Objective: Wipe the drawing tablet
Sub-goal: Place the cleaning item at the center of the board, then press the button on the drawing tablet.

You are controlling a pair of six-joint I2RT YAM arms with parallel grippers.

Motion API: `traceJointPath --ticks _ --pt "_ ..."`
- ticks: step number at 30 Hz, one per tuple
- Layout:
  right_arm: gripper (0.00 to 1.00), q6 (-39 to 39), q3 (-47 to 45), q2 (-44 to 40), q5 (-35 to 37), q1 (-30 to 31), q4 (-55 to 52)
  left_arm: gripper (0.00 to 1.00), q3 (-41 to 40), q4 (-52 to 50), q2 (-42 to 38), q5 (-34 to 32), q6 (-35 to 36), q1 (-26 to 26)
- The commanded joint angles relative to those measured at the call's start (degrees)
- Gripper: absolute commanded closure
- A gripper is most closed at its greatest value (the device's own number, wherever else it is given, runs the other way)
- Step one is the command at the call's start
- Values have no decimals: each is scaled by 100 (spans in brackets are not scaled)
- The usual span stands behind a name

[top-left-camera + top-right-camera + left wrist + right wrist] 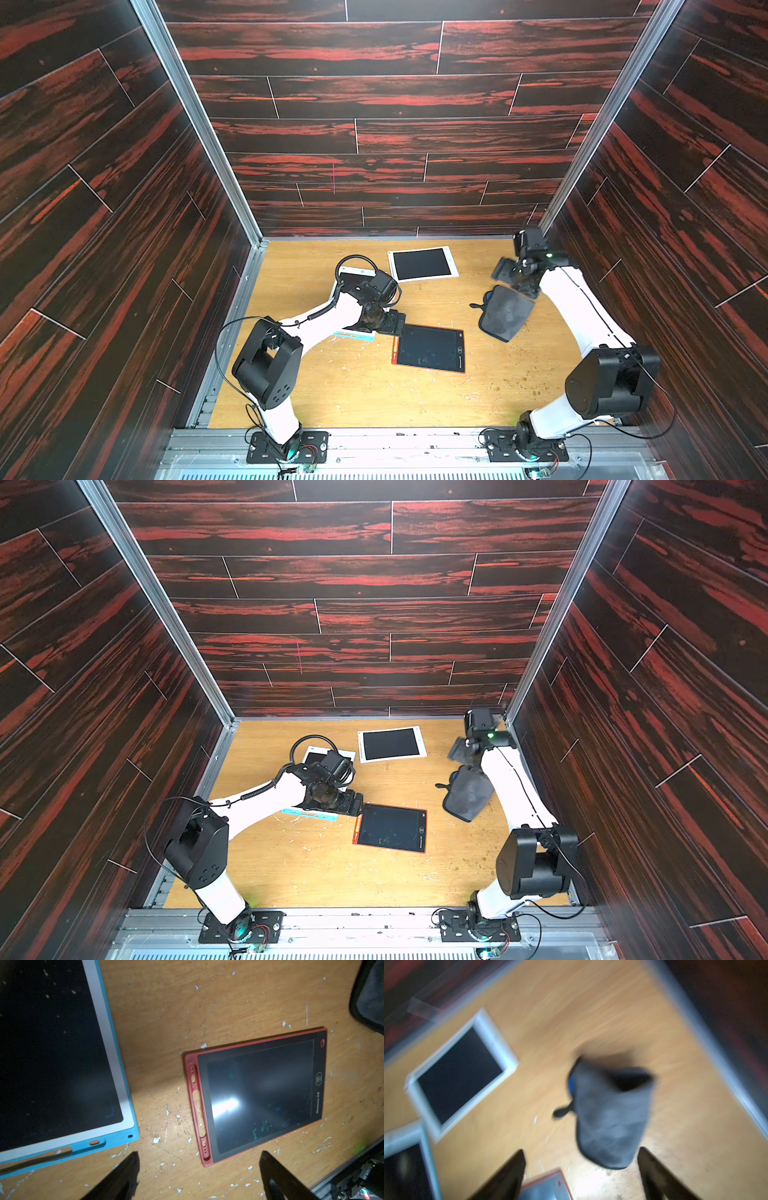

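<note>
We see the red tablet (430,348) flat mid desk (353,395), green scribbles on it. Cloth (505,311) lies unheld at its 2 o'clock. Right end effector (581,1149) hangs released above the cloth; left end effector (199,1152) is released at the tablet's 10 o'clock. We should pinch a thick fold of cloth.

We find both top views sharp, bright, bowed at edges. The right wrist view is motion-blurred; in the left, glare streaks the red-framed black drawing tablet (257,1095).
</note>
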Motion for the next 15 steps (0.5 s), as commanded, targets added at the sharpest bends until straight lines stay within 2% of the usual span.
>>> traceJointPath --ticks 1,2,4,9,15 --pt "44 -463 -657 -139 -1918 199 496 9 -66 -6 -78 53 -76 36" --pt "71 -472 -855 -183 -1924 358 484 9 -74 6 -41 71 -92 36" --pt "100 -468 -1209 -255 -1738 768 350 9 -134 59 13 110 -119 34" --pt "100 -285 -2138 -490 -1081 1800 388 10 -233 179 244 180 -161 37" --pt "100 10 -2744 -405 -1084 2045 829 10 -301 250 345 204 -220 31"
